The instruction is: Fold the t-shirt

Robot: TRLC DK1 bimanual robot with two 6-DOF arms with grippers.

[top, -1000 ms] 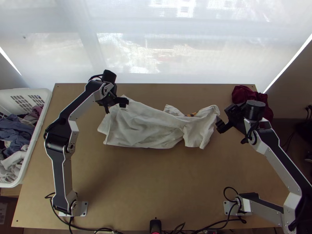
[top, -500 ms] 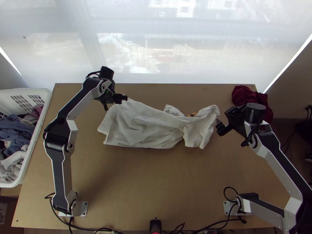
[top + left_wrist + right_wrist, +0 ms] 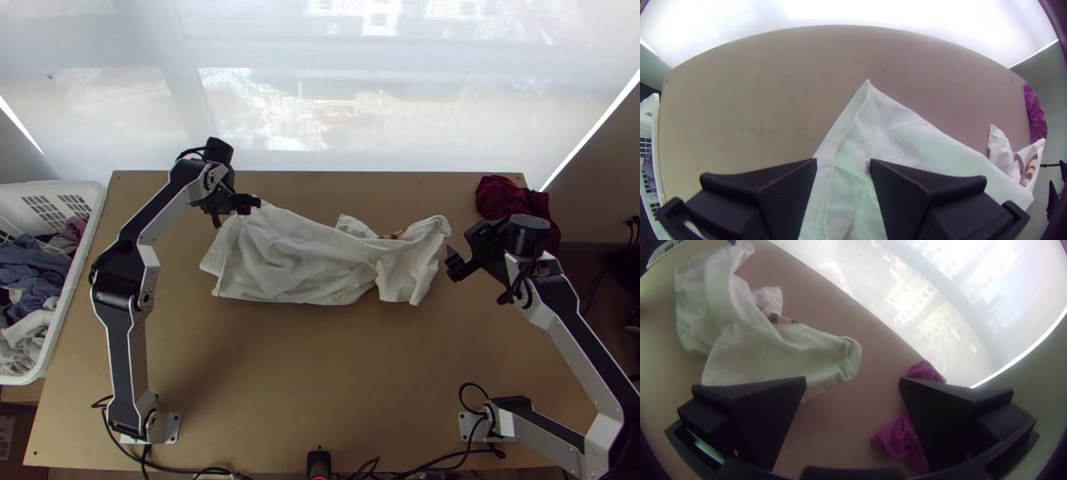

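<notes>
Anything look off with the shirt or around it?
The white shirt lies askew, bunched and pinched toward its right end rather than spread flat. A maroon cloth sits heaped by the table's far right corner.

Through my cameras I see a white plastic laundry basket (image 3: pixel 98 210) beside the far part of the table's (image 3: pixel 320 384) left edge, holding a jumble of blue, whitish and purple clothes (image 3: pixel 30 268). A dark red cloth (image 3: pixel 502 194) lies bunched at the far right corner. Past the far edge, I make out pale buildings (image 3: pixel 915 298) through a translucent white screen (image 3: pixel 264 40).
</notes>
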